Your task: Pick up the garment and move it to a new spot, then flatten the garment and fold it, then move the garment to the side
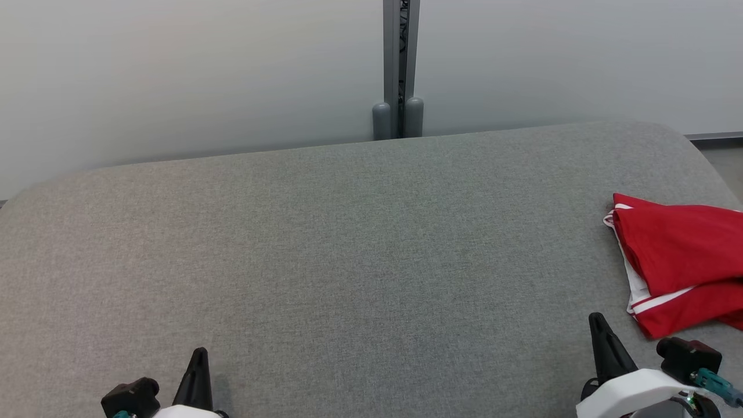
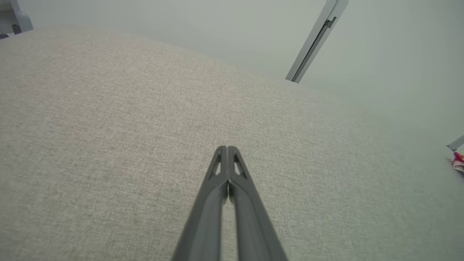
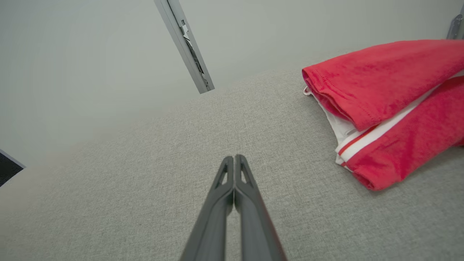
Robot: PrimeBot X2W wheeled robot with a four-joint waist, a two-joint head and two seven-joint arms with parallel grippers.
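Note:
A red garment (image 1: 682, 261) with white stripes lies folded at the right edge of the grey padded surface (image 1: 348, 249), partly cut off by the head view's right side. In the right wrist view the garment (image 3: 384, 108) sits up and to the right of my right gripper (image 3: 235, 158), whose fingers are pressed together with nothing between them. My right gripper (image 1: 598, 325) is low at the right, just left of the garment's near corner, not touching it. My left gripper (image 1: 200, 355) rests at the lower left; its fingers (image 2: 227, 148) are shut and empty. A sliver of the garment (image 2: 458, 161) peeks in far right.
A pale wall runs behind the surface, with a grey vertical post (image 1: 398, 69) at its middle. The surface's far edge is rounded, and a strip of floor (image 1: 725, 159) shows past the far right corner.

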